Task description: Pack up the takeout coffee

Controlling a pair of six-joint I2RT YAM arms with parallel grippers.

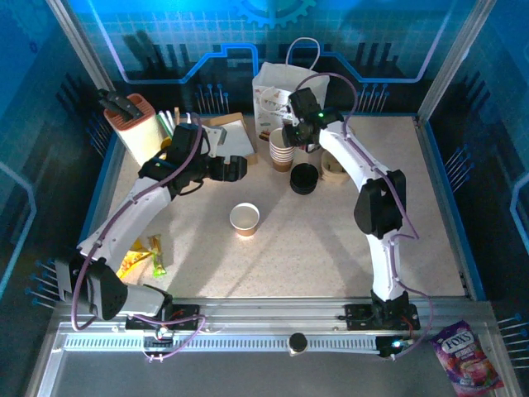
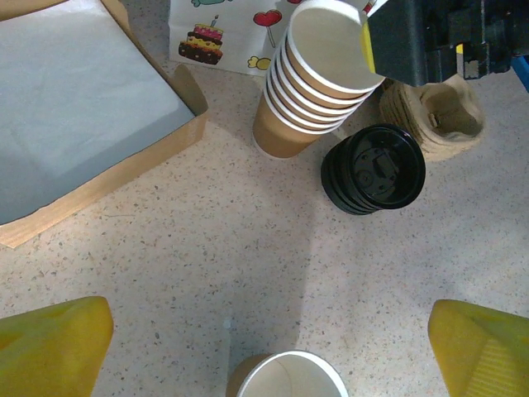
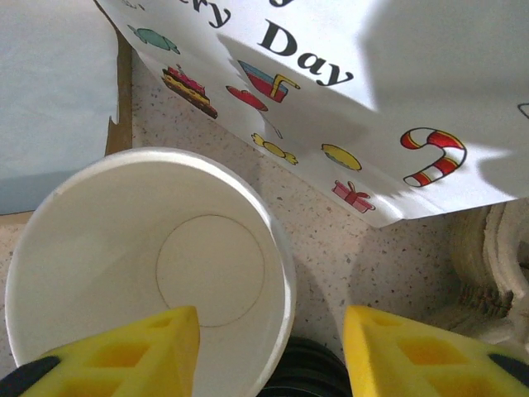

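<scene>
Hovering over the nested stack of tan-brown paper cups (image 1: 282, 150), the right gripper (image 3: 273, 351) is holding its fingers apart astride the top rim. The left gripper (image 2: 269, 347) is hanging, fingers parted, near a lone tan paper cup (image 1: 245, 218).

cup stack (image 2: 318, 74): matt brown paper walls, smooth white lining. black lids (image 2: 374, 168) just right of the stack: glossy moulded plastic. pulp carrier (image 2: 438, 120) right of the stack, past the lids: beige, rough, fibrous. paper bag (image 3: 331, 99) behind the stack: smooth white printed paper. tray (image 2: 124, 169) left of the stack: raw brown cardboard, matt grey sheet (image 2: 74, 107) inside. table (image 2: 207, 273): speckled, matt, stone-look. right gripper (image 3: 271, 351): fingers (image 3: 397, 356) yellow, matt, ribbed.
</scene>
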